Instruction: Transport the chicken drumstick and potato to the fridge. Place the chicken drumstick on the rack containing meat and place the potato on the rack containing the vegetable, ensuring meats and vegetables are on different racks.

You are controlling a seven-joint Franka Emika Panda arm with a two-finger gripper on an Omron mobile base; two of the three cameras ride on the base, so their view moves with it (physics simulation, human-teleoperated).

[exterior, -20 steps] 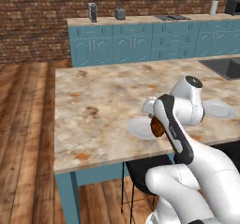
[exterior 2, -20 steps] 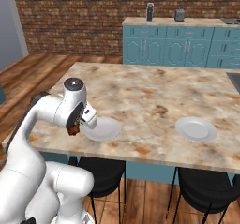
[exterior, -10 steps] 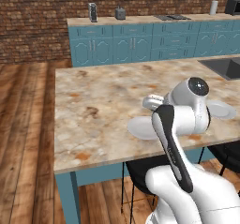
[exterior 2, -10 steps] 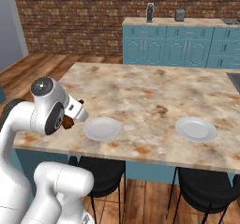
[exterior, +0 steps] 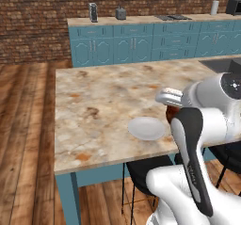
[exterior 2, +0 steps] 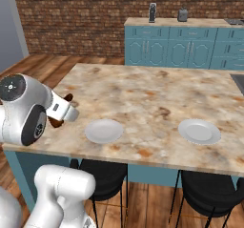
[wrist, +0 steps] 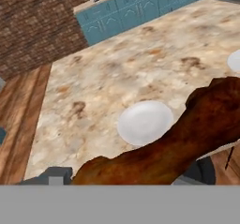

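1. We hold the chicken drumstick [wrist: 187, 138] in the gripper [wrist: 126, 181]; its fingers are closed on the meat, which lies brown across the bottom of the hand view, lifted clear of the counter [exterior: 94, 106].
2. We keep this clamp steady through the carry, because the drumstick sits crosswise and, in our judgement, could twist loose on a sharp swing.
3. We leave the near plate [exterior 2: 104, 130] and the far plate [exterior 2: 199, 130] behind; both sit bare on the counter.
4. We cannot locate the potato or the fridge from here.
5. We turn the base smoothly, then match the drumstick to the meat rack.
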